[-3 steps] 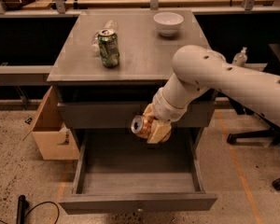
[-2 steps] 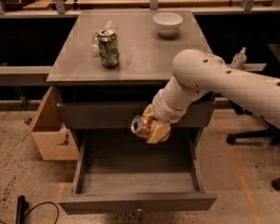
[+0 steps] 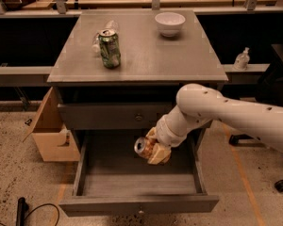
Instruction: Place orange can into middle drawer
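The middle drawer [image 3: 132, 183] is pulled wide open below the closed knobbed drawer [image 3: 113, 115] of the grey cabinet. My gripper [image 3: 153, 149] hangs above the open drawer's right middle and is shut on the orange can [image 3: 142, 146]. The can lies tilted with its silver lid facing left, held above the drawer floor. The white arm reaches in from the right.
A green drink can [image 3: 109, 48] and a white bowl [image 3: 170, 22] stand on the cabinet top [image 3: 146, 60]. A cardboard box [image 3: 49, 128] sits on the floor at the left. A black chair [image 3: 278, 79] stands at the right. A cable [image 3: 33, 211] lies on the floor at the lower left.
The gripper with the orange can has lowered slightly over the open drawer. The drawer and the things on top have not moved.
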`<state>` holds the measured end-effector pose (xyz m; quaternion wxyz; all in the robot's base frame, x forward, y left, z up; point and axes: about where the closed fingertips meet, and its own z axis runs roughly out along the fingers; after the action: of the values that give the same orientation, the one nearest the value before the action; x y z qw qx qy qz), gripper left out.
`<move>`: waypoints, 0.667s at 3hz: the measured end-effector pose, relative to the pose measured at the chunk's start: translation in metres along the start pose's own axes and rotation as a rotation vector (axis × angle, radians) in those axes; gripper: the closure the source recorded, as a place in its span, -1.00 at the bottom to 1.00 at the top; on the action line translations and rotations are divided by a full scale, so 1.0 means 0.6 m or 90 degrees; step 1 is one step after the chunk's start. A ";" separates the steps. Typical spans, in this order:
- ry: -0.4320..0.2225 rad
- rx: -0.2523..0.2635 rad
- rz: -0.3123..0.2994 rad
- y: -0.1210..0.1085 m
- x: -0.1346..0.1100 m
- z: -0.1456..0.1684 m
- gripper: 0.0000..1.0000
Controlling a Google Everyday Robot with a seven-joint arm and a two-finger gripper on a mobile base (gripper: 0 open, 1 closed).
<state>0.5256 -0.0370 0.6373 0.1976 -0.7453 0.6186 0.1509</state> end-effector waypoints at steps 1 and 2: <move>-0.038 0.008 -0.001 0.006 0.040 0.096 1.00; -0.041 0.009 -0.002 0.019 0.073 0.183 1.00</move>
<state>0.5248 -0.0235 0.5191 0.2229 -0.7394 0.6121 0.1699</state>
